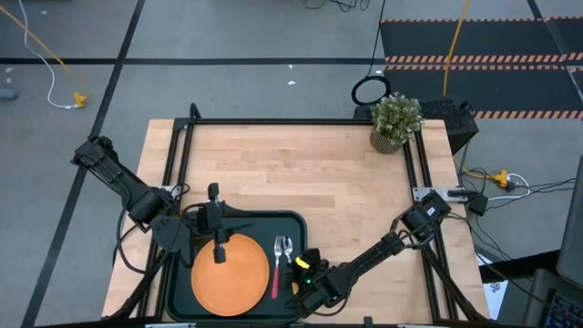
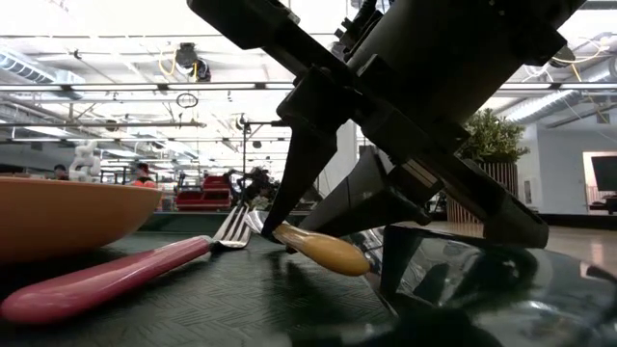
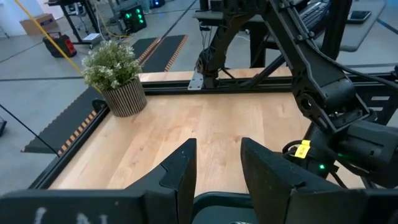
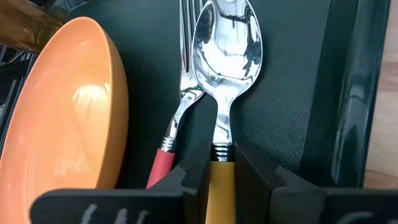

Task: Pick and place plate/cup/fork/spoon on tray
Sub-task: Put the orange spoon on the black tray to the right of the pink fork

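The dark tray (image 1: pixel 297 221) lies at the table's near edge. The orange plate (image 1: pixel 235 278) rests flat on its left half. The red-handled fork (image 1: pixel 276 273) and the spoon (image 1: pixel 288 247) lie side by side on the tray right of the plate. My right gripper (image 4: pixel 221 180) is shut on the spoon, low over the tray's right part. My left gripper (image 1: pixel 219 246) is open above the plate's far edge, with nothing between its fingers in the left wrist view (image 3: pixel 217 168). A small darker orange spot (image 1: pixel 219 258) shows at its tip; whether it is the cup, I cannot tell. My right gripper pinches the spoon's yellow handle (image 4: pixel 221 171) between its two fingers, just behind the metal neck. The fingers come low and slanting from the table's near right and lie along the handle. The spoon's bowl (image 4: pixel 227 50) lies face up on the tray, against the fork's tines.
A potted green plant (image 1: pixel 395 118) stands at the table's far right corner. The wooden tabletop (image 1: pixel 301 173) stretches between it and the tray. The tray's raised rim (image 4: pixel 348 93) runs close by my right gripper. The black frame rails edge the table.
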